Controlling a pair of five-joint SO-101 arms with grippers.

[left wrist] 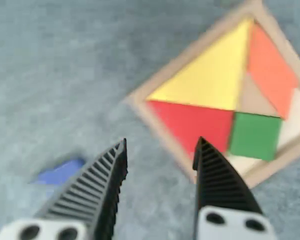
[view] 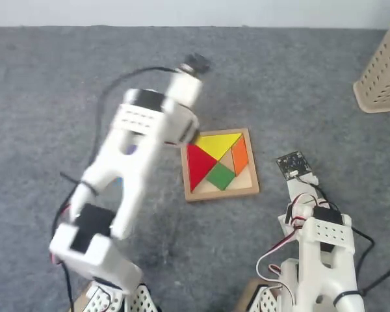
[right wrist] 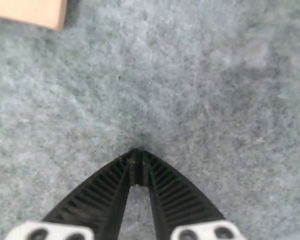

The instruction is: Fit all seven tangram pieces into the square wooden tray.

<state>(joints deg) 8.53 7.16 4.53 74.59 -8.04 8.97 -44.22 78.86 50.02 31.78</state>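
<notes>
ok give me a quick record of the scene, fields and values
tray: on grey carpet, partly filled
in tray: yellow triangle, red triangle, green square, orange piece
gaps: bare wood left in tray
outside tray: blue piece on the carpet
left jaws: open, above carpet beside the tray
right jaws: shut, over carpet

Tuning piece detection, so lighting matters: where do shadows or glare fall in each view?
High view: soft shadow on the grey mat beneath the left arm, none across the tray, no glare on its pieces. Left wrist view: tray evenly lit beyond the open left gripper. Right wrist view: a small dark patch on the mat just ahead of the shut right gripper.
</notes>
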